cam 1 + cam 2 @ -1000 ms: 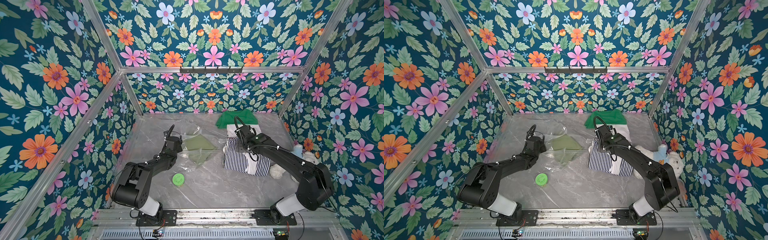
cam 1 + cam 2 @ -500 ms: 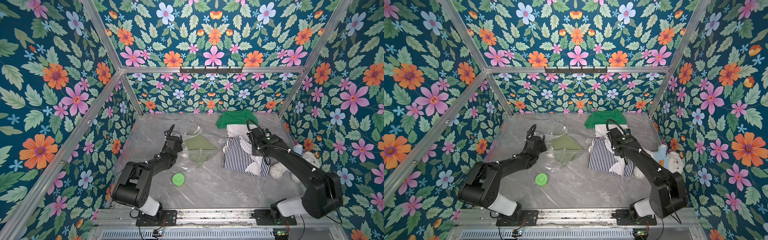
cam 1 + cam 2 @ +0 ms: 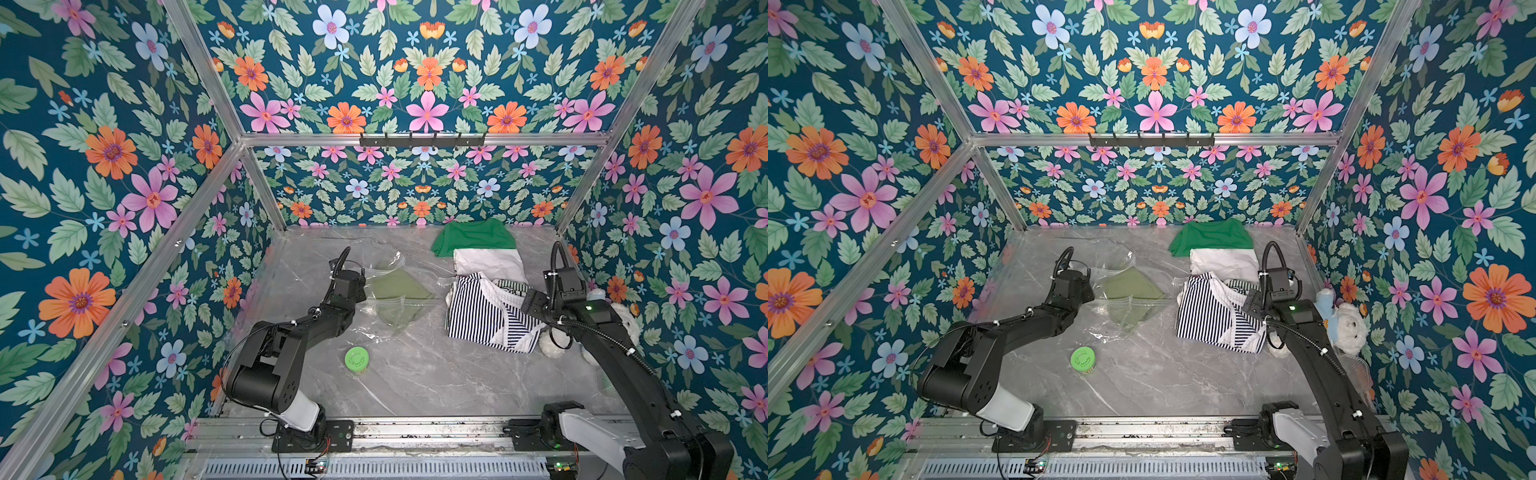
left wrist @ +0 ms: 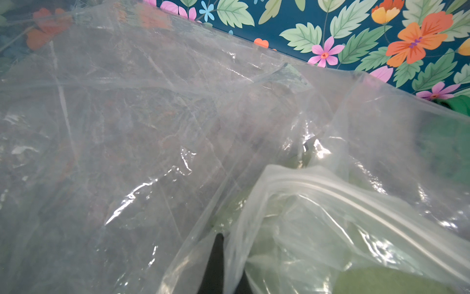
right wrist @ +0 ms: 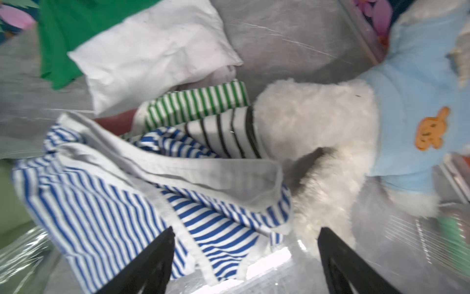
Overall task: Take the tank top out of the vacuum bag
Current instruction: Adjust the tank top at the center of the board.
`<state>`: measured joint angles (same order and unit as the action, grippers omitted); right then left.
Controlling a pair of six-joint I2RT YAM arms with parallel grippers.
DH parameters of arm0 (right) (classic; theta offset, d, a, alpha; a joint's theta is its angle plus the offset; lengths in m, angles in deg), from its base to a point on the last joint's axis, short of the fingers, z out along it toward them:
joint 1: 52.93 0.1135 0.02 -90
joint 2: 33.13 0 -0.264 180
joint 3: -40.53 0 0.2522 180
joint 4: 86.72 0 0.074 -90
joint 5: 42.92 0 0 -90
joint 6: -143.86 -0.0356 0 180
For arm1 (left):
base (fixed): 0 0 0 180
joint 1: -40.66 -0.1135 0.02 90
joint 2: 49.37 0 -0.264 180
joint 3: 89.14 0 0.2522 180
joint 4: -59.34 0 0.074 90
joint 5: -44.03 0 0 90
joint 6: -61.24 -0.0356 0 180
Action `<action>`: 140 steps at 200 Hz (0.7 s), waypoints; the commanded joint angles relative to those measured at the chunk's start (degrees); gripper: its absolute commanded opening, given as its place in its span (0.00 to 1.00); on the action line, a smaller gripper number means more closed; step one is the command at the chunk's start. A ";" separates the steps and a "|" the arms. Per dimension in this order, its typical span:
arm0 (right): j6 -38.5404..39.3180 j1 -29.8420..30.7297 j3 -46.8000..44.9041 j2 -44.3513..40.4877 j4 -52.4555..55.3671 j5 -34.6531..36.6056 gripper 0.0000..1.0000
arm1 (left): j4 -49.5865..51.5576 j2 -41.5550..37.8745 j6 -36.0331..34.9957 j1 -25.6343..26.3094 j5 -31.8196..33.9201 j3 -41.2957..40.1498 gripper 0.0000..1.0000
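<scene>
Left arm (image 3: 324, 320) outstretched, tool (image 3: 365, 289) on vacuum bag (image 3: 391, 265)

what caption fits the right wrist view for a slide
Right gripper, jaws open, above blue-striped garment beside white teddy bear

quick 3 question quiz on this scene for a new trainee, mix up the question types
1. True or false: the right gripper is open and holds nothing.
2. What shows through the vacuum bag? A) a red towel B) an olive green garment C) a yellow sock
3. Short answer: which gripper pinches the vacuum bag's edge?

Key: 1 true. 2 B. 3 the left gripper, which is shut on the plastic.
</scene>
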<state>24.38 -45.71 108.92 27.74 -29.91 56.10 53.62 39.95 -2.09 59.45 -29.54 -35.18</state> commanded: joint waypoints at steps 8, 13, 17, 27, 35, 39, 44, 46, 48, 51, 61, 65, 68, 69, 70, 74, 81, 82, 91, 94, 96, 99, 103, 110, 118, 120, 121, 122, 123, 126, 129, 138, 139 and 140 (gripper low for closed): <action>1.88 2.28 0.74 1.20 -6.84 -14.33 0.79 | -0.91 -0.12 -0.25 -0.13 0.50 0.53 0.00; 1.46 3.25 0.64 1.74 -7.69 -16.17 0.78 | -0.91 0.02 -0.18 -0.09 0.39 0.60 0.00; 1.03 4.21 0.56 2.21 -8.27 -17.07 0.77 | -0.91 0.11 -0.14 -0.10 0.30 0.73 0.00; 0.11 7.12 0.22 3.66 -9.60 -18.33 0.74 | -0.98 0.32 -0.05 -0.04 -0.01 0.78 0.00; -0.65 9.41 0.28 5.39 -9.75 -18.71 0.73 | -0.99 0.42 -0.02 -0.05 -0.12 0.92 0.00; -1.18 10.30 0.25 6.24 -9.74 -19.19 0.72 | -0.99 0.42 -0.02 -0.01 -0.14 0.84 0.00; -1.91 11.21 0.15 7.26 -9.74 -20.16 0.72 | -0.99 0.42 0.04 -0.01 -0.16 0.95 0.00; -2.30 11.47 0.09 7.65 -9.74 -20.57 0.71 | -0.99 0.42 0.02 -0.03 -0.16 0.98 0.00; -2.73 11.69 0.01 8.06 -9.74 -20.91 0.71 | -0.99 0.44 -0.01 -0.06 -0.14 1.01 0.00; -3.46 12.02 -0.23 8.53 -9.86 -21.49 0.71 | -0.99 0.42 -0.03 -0.02 -0.09 0.99 0.00; -5.57 13.00 -1.56 9.71 -10.50 -22.40 0.71 | -0.91 0.34 -0.11 0.00 -0.08 0.90 0.00; -6.19 13.28 -2.06 10.00 -10.42 -22.15 0.71 | -0.91 0.29 -0.13 -0.06 -0.11 0.91 0.00; -6.61 13.42 -2.36 10.25 -9.94 -21.62 0.71 | -0.86 0.25 -0.13 -0.04 0.01 0.88 0.00; -6.76 13.47 -2.39 10.29 -9.71 -21.38 0.71 | -0.84 0.24 -0.13 -0.01 0.01 0.90 0.00; -6.88 13.45 -2.45 10.35 -9.41 -21.09 0.71 | -0.83 0.24 -0.13 0.01 0.05 0.92 0.00; -7.26 13.46 -2.51 10.57 -7.95 -19.64 0.71 | -0.74 0.16 -0.13 -0.04 0.12 0.88 0.00; -7.61 13.48 -2.37 10.84 -4.95 -16.12 0.72 | -0.64 0.02 -0.13 -0.03 0.29 0.76 0.00; -7.61 13.50 -2.35 10.85 -4.53 -15.56 0.72 | -0.69 0.00 -0.18 -0.05 0.28 0.75 0.00; -7.23 13.48 -1.95 10.64 -0.72 -10.56 0.72 | -0.80 -0.09 -0.22 -0.01 0.41 0.57 0.00; -7.02 13.44 -1.72 10.56 0.55 -9.30 0.72 | -0.74 -0.11 -0.22 0.02 0.44 0.50 0.00; -6.94 13.43 -1.54 10.52 1.32 -8.45 0.72 | -0.73 -0.11 -0.22 0.00 0.43 0.56 0.00; -6.67 13.49 -1.33 10.39 2.22 -7.28 0.72 | -0.73 -0.07 -0.30 0.02 0.41 0.53 0.00; -6.35 13.46 -0.99 10.33 3.94 -5.98 0.72 | -0.73 -0.11 -0.31 -0.03 0.45 0.56 0.00; -5.92 13.48 -0.41 10.69 6.62 -4.36 0.73 | -0.80 -0.02 -0.31 0.01 0.36 0.49 0.00; -5.43 13.45 -0.12 11.53 8.28 -3.58 0.74 | -0.98 0.11 -0.22 -0.04 0.36 0.57 0.00; -5.25 13.48 -0.02 11.91 8.74 -3.35 0.74 | -1.06 0.19 -0.18 -0.06 0.36 0.57 0.00; -5.16 13.45 0.05 12.13 8.95 -3.24 0.75 | -1.07 0.21 -0.16 -0.02 0.36 0.58 0.00; -4.96 13.44 0.15 12.58 9.33 -2.94 0.75 | -1.07 0.23 -0.14 0.00 0.36 0.58 0.00; -4.92 13.43 0.23 12.69 9.42 -2.77 0.75 | -1.12 0.28 -0.14 0.01 0.32 0.58 0.00; -4.86 13.43 0.41 13.29 9.95 -2.38 0.75 | -1.23 0.37 -0.07 0.02 0.24 0.58 0.00; -4.64 13.43 0.89 14.44 10.81 -1.18 0.75 | -1.37 0.48 0.00 0.01 0.21 0.58 0.00; -4.38 13.41 2.26 17.03 12.81 1.22 0.76 | -1.76 0.83 0.28 0.00 -0.16 0.57 0.00; -4.37 13.47 2.38 17.33 13.01 1.42 0.76 | -1.77 0.89 0.34 0.01 -0.16 0.53 0.00; -4.32 13.45 2.57 17.61 13.15 1.56 0.76 | -1.82 0.92 0.37 0.02 -0.21 0.51 0.00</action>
<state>19.29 -32.35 109.23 40.72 -25.89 48.91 53.70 40.23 -2.09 59.47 -29.74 -34.74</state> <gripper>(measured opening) 0.760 0.048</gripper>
